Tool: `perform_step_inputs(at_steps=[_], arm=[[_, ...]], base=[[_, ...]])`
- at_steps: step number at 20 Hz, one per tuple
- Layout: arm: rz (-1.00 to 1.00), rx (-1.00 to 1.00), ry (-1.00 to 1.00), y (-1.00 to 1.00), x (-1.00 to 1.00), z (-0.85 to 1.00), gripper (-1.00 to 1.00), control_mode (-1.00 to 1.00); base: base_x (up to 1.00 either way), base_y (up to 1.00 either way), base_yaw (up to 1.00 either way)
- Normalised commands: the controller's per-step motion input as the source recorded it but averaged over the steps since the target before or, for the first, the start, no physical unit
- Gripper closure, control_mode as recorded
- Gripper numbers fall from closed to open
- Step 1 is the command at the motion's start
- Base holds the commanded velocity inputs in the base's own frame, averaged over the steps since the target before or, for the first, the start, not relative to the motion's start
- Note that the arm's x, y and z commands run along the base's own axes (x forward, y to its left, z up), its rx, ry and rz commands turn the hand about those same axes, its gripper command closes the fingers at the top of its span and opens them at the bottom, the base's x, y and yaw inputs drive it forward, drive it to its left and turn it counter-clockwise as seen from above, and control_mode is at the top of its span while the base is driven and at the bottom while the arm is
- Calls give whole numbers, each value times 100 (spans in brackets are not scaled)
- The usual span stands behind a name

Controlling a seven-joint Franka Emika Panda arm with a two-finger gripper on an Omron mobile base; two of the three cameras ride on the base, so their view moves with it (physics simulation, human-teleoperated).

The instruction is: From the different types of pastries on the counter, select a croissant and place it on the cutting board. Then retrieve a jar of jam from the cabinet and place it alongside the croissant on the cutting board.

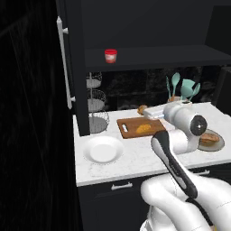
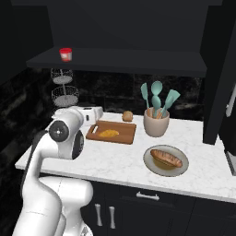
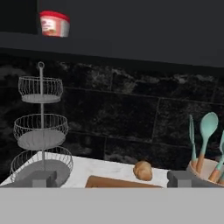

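With the croissant (image 1: 144, 128) on the cutting board (image 1: 155, 123), my open, empty claw (image 3: 112, 183) is well clear of the jar of jam (image 1: 110, 56) on the cabinet shelf's (image 1: 180, 57) left end.

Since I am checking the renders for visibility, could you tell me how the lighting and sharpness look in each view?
Left base view: dark cabinet nearly black, counter bright. Right base view: jar of jam clear against dark shelf. Hand view: sharp, dim backsplash.
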Motion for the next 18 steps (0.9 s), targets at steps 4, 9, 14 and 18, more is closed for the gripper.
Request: perform_step_inputs(at_steps=[4, 9, 14, 18], arm=[[-18, -8, 10, 7, -40, 100, -100, -100], [-18, -16, 4, 14, 1, 100, -100, -100], [7, 8, 2, -1, 4, 33, -100, -100], [33, 4, 0, 1, 0, 100, -100, -100]], base=[[0, 0, 0], [0, 0, 0], [0, 0, 0], [0, 0, 0]])
